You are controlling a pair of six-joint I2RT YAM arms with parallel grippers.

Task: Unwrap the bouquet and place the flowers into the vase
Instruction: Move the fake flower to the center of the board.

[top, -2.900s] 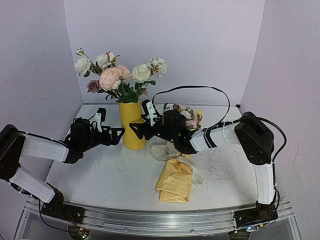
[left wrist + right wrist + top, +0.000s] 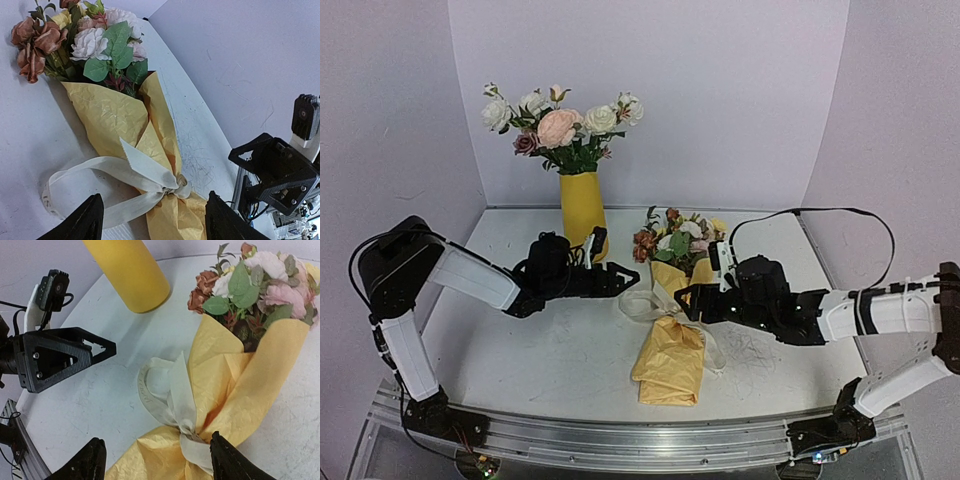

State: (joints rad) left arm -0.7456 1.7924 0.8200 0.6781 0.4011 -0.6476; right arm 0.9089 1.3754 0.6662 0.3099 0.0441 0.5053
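A cone of crinkled yellow-orange paper, the bouquet [image 2: 669, 352], lies on its side on the white table [image 2: 520, 350]. Its narrow folded end points to the near edge. A cream ribbon bow [image 2: 150, 175] cinches the waist, with one loop lying flat on the table. The flowers [image 2: 677, 236], small rust-brown, white, pink and yellow blooms among green leaves, fan out towards the back. They are near the tall plain yellow vase [image 2: 582, 212], which holds larger white and pink roses [image 2: 558, 126]. The left gripper [image 2: 628, 279] is just left of the ribbon loop, its fingers [image 2: 85, 222] spread apart and holding nothing. The right gripper [image 2: 686, 301] is at the cone's right side, fingers [image 2: 95, 462] likewise apart and empty.
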